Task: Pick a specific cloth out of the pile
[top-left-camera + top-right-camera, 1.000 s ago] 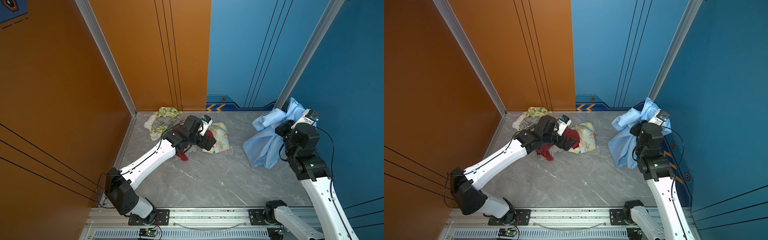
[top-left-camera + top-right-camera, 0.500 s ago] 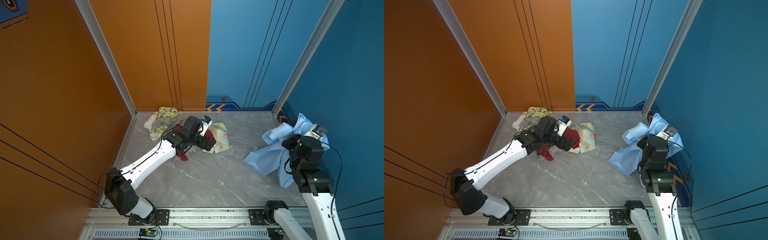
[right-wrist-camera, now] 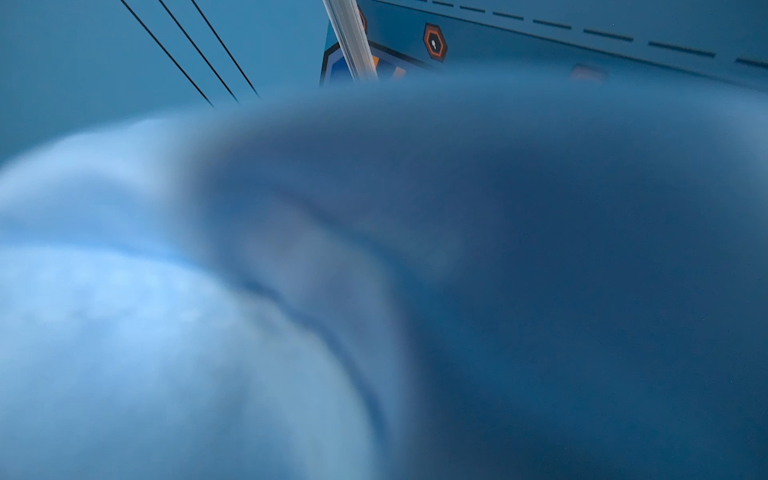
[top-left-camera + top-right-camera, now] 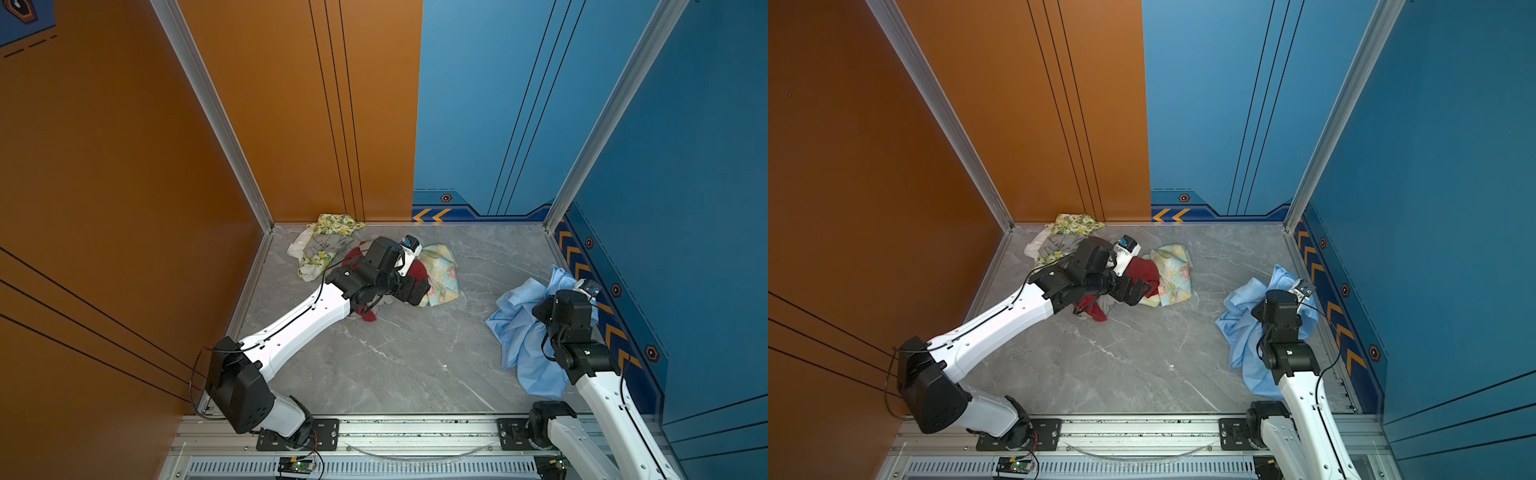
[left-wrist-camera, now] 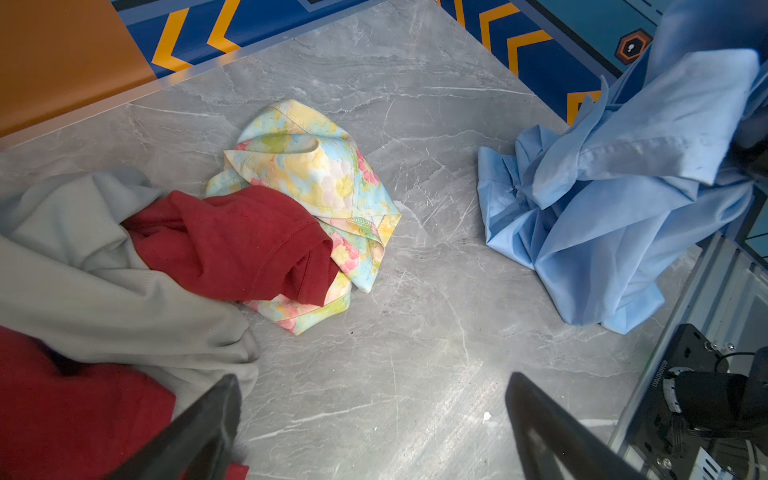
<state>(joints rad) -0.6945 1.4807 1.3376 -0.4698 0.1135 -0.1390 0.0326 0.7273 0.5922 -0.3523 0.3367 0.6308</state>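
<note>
2 arms reach over a grey marbled desk [image 4: 395, 361]. In both top views the left hand [image 4: 415, 291] [image 4: 1136, 291] hovers low over the pile [image 4: 328, 249] [image 4: 1059, 247] near the back left corner, released and gripping nothing. The left wrist view shows its fingers [image 5: 216, 415] spread wide above bare desk, beside a red garment [image 5: 232, 241], a grey garment [image 5: 83, 266] and a pastel floral cloth [image 5: 316, 166]. A lemon-print piece [image 4: 332, 224] lies at the back of the pile. The sky-blue cloth [image 4: 519, 336] [image 4: 1241, 328] [image 5: 602, 216] lies well apart from the pile, crumpled at the desk's right edge. 1 part of it is lifted up to the right hand [image 4: 561, 307], which is clenched on it, fingertips buried in fabric. Blurred, that sky-blue cloth [image 3: 124, 332] fills most of the right wrist view.
</note>
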